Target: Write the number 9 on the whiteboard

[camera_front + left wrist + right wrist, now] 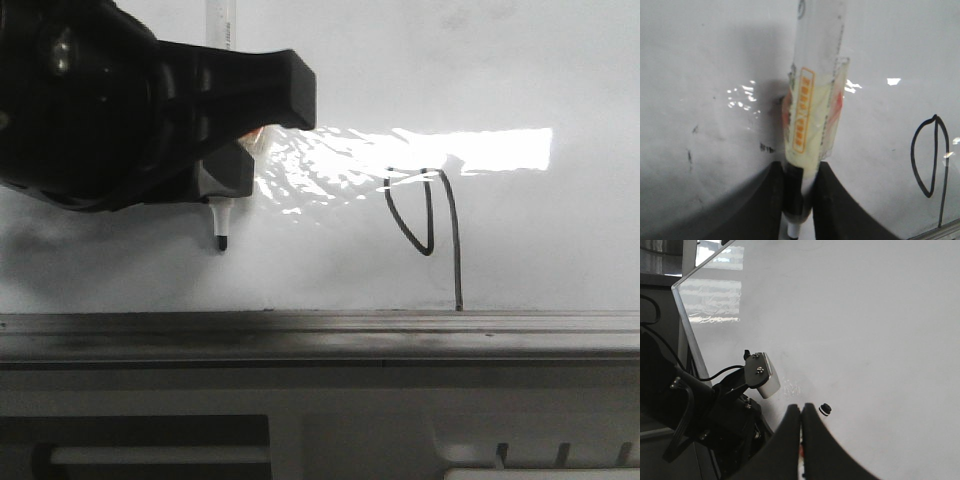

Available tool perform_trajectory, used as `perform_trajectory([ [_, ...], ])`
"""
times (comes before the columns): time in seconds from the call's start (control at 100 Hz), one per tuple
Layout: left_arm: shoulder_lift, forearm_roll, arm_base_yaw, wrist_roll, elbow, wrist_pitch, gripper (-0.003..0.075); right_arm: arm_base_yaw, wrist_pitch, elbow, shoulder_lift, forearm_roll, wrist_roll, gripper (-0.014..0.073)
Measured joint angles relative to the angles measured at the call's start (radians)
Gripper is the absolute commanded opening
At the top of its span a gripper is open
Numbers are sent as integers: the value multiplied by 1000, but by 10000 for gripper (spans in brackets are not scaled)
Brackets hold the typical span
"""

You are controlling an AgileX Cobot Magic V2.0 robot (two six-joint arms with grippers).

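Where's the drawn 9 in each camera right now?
Front view: the 9 sits right of centre, its tail reaching the grey rail.
Left wrist view: the 9 is at the right edge.
Right wrist view: not in it.
Shared landmark: the whiteboard.

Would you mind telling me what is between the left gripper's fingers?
A marker with a yellow-and-orange label, clamped in the left gripper. Its black tip shows in the front view, just off the whiteboard; the fingers hide part of its barrel.

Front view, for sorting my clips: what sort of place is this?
Probably a robot test bench for writing: a whiteboard standing upright, a drawn number 9, and a marker held in the left gripper.
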Motion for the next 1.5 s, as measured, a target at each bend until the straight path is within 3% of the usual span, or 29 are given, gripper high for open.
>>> perform_trajectory([
  [0.12, 1, -2, -2, 0, 0, -4, 11, 0, 0, 0, 0, 0, 0, -69],
  [0.32, 1, -8, -2, 0, 0, -10, 219, 0, 1, 0, 0, 0, 0, -69],
  [0.54, 1, -10, -4, 0, 0, -20, 277, 0, 1, 0, 0, 0, 0, -69],
  [0.61, 1, -10, -5, 0, 0, -20, 350, 0, 1, 0, 0, 0, 0, -69],
  [0.76, -15, -10, -6, 0, -9, -21, 581, 0, 1, 3, 0, 0, 5, -45],
  [0.82, -30, -12, -6, 0, -9, -26, 603, -5, 1, 13, 0, -2, 5, -34],
  [1.01, -136, -57, 2, 55, 0, -75, 601, -85, 1, 107, -39, -6, 44, -34],
  [1.26, -486, -186, 7, 379, 66, -119, 574, -245, 1, 329, -275, -6, 90, -34],
  [1.33, -591, -238, 7, 470, 109, -125, 507, -275, 1, 406, -358, -6, 98, -34],
  [1.45, -756, -277, 7, 554, 201, -136, 296, -312, 1, 530, -494, -6, 101, -34],
  [1.5, -808, -277, 7, 564, 232, -138, 172, -317, 1, 577, -538, -6, 104, -34],
])
